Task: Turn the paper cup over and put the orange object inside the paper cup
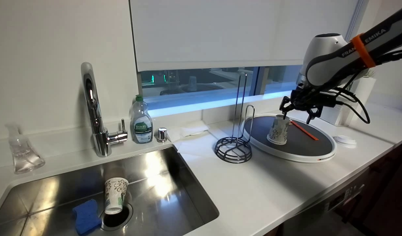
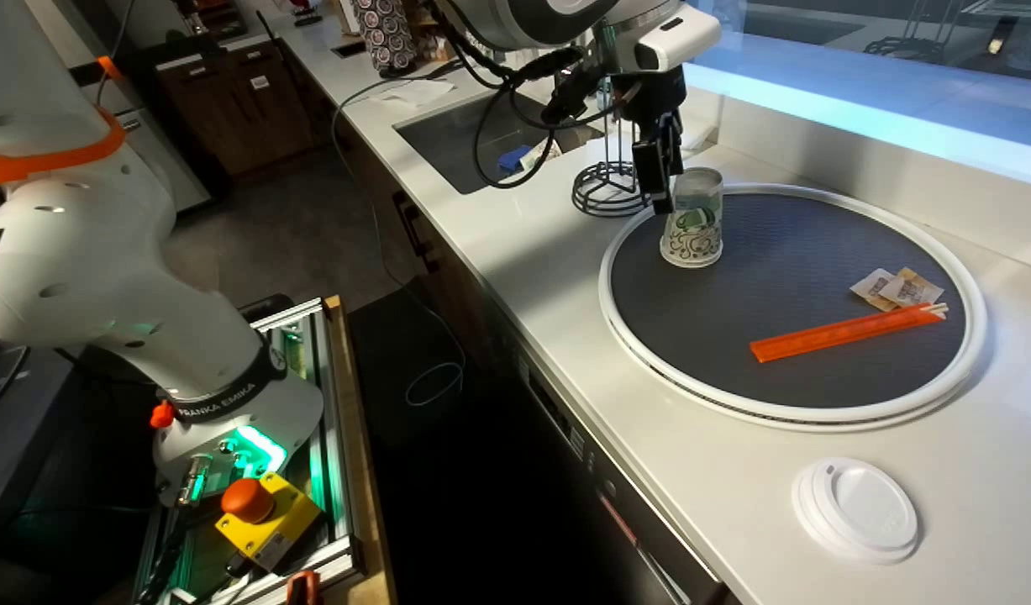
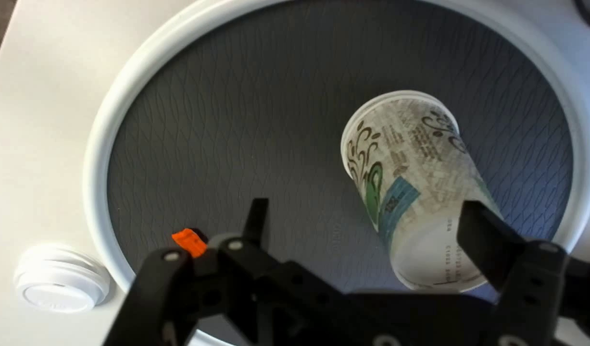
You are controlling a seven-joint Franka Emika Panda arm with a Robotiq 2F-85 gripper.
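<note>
Over the round tray (image 2: 817,252): gripper (image 1: 296,120), its fingers (image 3: 257,222) spread wide apart, nothing in its grasp.
Contact: in the wrist view and in an exterior view one fingertip (image 1: 284,114) overlaps the narrow end of the paper cup (image 3: 410,192); whether it touches cannot be determined.
Paper cup position: upside down on the tray, base up, rim down, toward the side nearest the wire stand (image 1: 237,141).
Cup finish: tapered paper wall, tan and white, printed with brown scrolls, a green shape and a blue panel; small lettering at the whitish base end.
Orange object (image 2: 847,334): flat, slim orange-red sleeve lying on the tray, well apart from the cup; pale stick ends protrude at one end.
Obstruction: in the wrist view the gripper blocks all but a short orange end.
Tray finish: dark grey surface with a fine wavy texture, enclosed by a smooth, rounded white rim.
Packets (image 2: 910,290): two, small, tan and whitish, just beside the orange object.
White lids (image 2: 860,508): stacked on the smooth white counter (image 1: 240,193), near the tray.
Wire stand: dark metal rods over a looped round base, just beside the tray.
Sink (image 1: 174,203): stainless steel; a second printed cup (image 1: 116,195) lies on its side by the drain (image 1: 115,221), near a blue sponge (image 1: 86,216).
</note>
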